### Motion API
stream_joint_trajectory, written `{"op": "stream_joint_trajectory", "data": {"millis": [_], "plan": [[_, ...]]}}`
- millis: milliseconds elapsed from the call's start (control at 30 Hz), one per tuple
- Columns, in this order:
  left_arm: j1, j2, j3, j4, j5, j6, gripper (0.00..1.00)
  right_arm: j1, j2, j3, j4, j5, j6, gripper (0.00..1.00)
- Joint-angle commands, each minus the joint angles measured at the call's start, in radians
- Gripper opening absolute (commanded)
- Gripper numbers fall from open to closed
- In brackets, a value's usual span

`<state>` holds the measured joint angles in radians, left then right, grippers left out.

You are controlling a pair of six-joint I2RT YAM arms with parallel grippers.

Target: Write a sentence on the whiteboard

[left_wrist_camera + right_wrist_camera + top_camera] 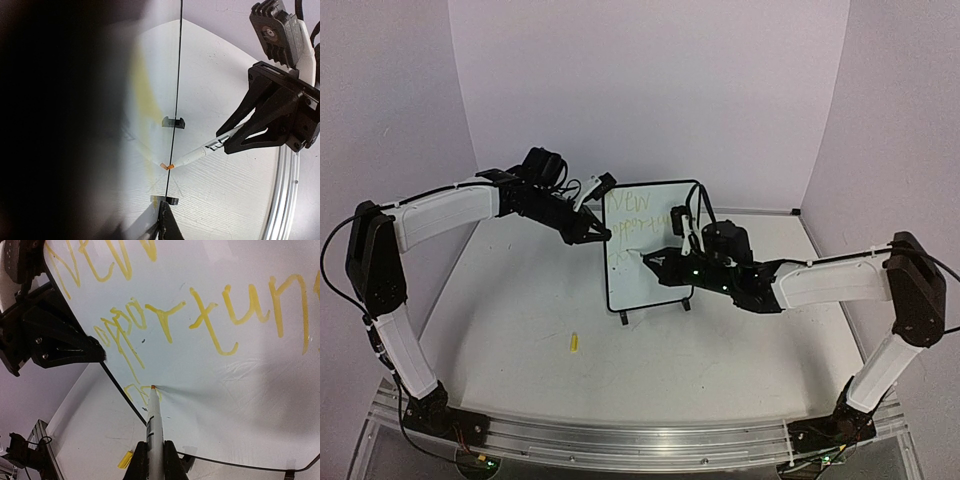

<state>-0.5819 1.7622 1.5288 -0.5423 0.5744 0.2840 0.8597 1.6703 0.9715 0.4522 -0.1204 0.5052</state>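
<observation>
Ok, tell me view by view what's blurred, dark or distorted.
Left wrist: the left half of the picture is dark and out of focus; the whiteboard shows nearly edge-on and mirrors the marker. Right wrist: the sentence is sharp, but the board's edge bows from lens distortion. Top external: evenly lit, but the writing is faint.

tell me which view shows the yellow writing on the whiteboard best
Right wrist: the sentence fills the frame, strokes large and clear. Top external shows it small and faint on the whiteboard. Left wrist sees the whiteboard edge-on, only a yellow blur.
</observation>
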Motion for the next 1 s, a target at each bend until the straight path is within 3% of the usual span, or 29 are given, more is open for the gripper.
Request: {"op": "stream_joint_trajectory", "data": {"millis": [0, 400, 967], "plan": [[-0.003, -0.019, -0.022, -0.067, -0.093, 0.032, 0.00, -0.007, 0.006, 0.035, 0.017, 0.002, -0.011, 0.00], [-0.003, -0.015, -0.022, -0.067, -0.092, 0.030, 0.00, -0.006, -0.099, -0.059, 0.019, 0.011, -0.013, 0.00], [-0.006, -0.015, -0.023, -0.067, -0.095, 0.031, 0.00, -0.007, -0.017, 0.020, 0.002, 0.022, -0.031, 0.00]]}}
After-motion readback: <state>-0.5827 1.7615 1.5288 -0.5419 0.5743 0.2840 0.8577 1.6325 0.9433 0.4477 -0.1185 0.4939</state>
